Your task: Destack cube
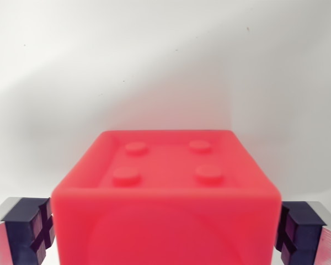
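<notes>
Pale white counter [165,61] across the whole upper part of the wrist view, plain but for a few tiny dark specks and a soft grey shadow spreading behind and to the wrist view's right of the cube.

Red cube [165,193] at bottom centre, large and close to the lens, resting low in the frame and cut off by the lower edge. Top face recessed slightly within a raised rim, carrying four round studs in a two-by-two pattern. Near face smooth, with a faint circular impression in its lower half. Whatever lies beneath the cube hidden from this angle, so impossible to say whether it sits on another block or on the counter.

Fingers [165,232] flanking the cube low at both sides: dark pads with a cross-shaped groove, backed by silvery metal. Left pad [32,229] just beside the cube's left edge, right pad [298,229] just beside its right edge. Spread to about the cube's full width, bracketing it. Pad edges meeting the cube's outline on both sides, yet actual pressure on the red walls not readable here: clenched on the cube or merely alongside it, cannot tell.
</notes>
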